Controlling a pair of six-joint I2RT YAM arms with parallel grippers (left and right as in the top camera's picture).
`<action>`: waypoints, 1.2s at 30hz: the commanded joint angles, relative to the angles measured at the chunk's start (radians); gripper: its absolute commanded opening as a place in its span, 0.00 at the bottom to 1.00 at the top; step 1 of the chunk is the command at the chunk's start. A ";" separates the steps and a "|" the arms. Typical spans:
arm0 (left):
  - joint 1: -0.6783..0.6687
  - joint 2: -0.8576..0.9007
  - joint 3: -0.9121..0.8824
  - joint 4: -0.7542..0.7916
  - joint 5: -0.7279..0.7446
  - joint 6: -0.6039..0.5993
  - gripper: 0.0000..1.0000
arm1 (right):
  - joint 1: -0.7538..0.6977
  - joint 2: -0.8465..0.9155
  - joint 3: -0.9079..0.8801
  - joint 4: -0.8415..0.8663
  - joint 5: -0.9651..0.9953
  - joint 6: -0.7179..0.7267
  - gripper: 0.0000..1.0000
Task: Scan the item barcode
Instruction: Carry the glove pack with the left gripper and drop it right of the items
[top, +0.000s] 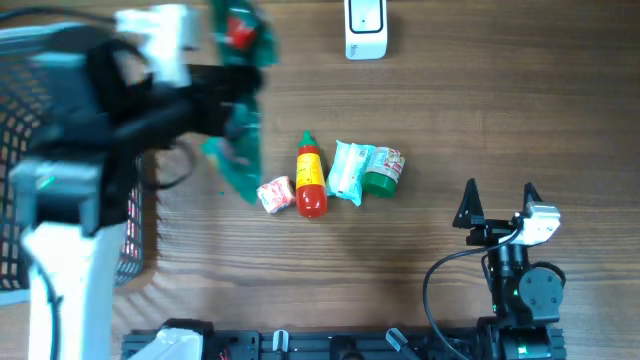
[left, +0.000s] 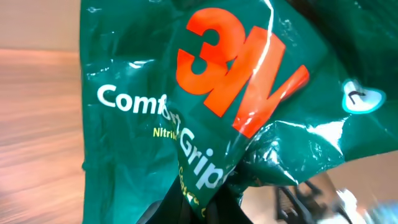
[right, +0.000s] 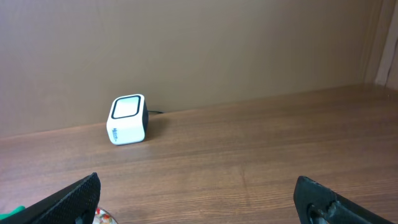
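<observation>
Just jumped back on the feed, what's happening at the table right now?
The left gripper is shut on a green 3M package, holding it up over the table's left side, left of the white scanner at the far edge. The right gripper sits open near the front right, holding nothing. A red sauce bottle and some small packets lie mid-table, untouched.

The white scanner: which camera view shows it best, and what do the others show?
Right wrist view: the white scanner stands whole and sharp on the table. Overhead shows it only from above, cut by the top edge. Left wrist shows none of it; a green package fills that view.
</observation>
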 joint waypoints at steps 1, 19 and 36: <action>-0.159 0.130 -0.008 0.061 -0.019 -0.077 0.04 | 0.000 -0.001 -0.001 0.005 -0.016 -0.013 1.00; -0.571 0.786 -0.008 0.774 -0.089 -0.666 0.04 | 0.000 -0.001 -0.001 0.005 -0.016 -0.013 1.00; -0.631 0.826 -0.007 0.737 -0.167 -0.735 0.22 | 0.000 -0.001 -0.001 0.005 -0.016 -0.012 1.00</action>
